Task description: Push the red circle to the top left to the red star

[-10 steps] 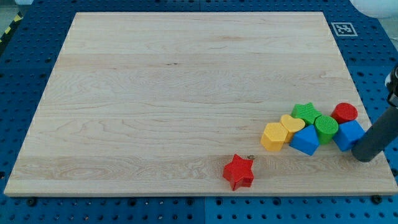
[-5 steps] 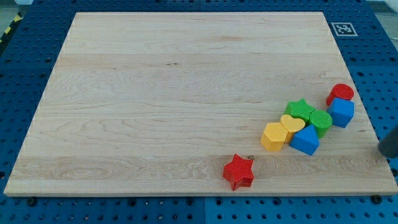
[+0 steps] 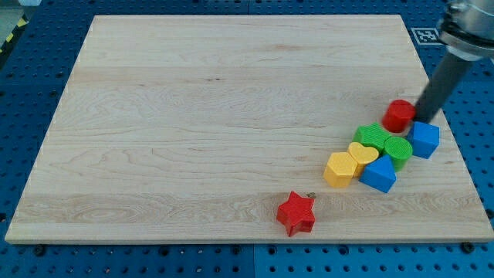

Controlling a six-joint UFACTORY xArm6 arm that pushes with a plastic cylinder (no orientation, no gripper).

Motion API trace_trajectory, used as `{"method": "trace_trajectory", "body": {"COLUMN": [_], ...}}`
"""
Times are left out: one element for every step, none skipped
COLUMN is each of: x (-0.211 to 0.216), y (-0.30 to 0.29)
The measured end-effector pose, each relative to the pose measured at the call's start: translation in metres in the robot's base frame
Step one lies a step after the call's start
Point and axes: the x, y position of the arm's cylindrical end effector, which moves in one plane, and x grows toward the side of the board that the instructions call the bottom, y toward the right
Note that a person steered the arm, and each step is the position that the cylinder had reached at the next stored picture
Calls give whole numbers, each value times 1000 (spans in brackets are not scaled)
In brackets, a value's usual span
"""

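The red circle (image 3: 399, 115) lies on the wooden board (image 3: 193, 116) at the view's right, just above the cluster of blocks. My tip (image 3: 424, 117) is right beside it on its right side, touching or nearly touching it. The red star (image 3: 296, 213) lies near the board's bottom edge, well below and to the left of the red circle.
Below the red circle sit a green star (image 3: 373, 137), a green circle (image 3: 398, 148), a blue cube (image 3: 424, 140), a yellow heart (image 3: 362, 154), a yellow hexagon (image 3: 339, 169) and a blue block (image 3: 378, 175). A marker tag (image 3: 428, 35) lies off the board's top right corner.
The rod left the bottom right, swung round and now stands right of the red circle. The red circle and blue cube shifted up earlier; the circle has now slid left.
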Motion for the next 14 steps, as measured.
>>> {"method": "trace_trajectory", "body": {"x": [-1, -1, -1, -1, -1, -15, -60, -42, -13, 8, 25, 51, 65, 65], "y": [-34, -71, -116, -175, -234, -247, -235, -201, -191, -190, -190, -190, -188, -187]}}
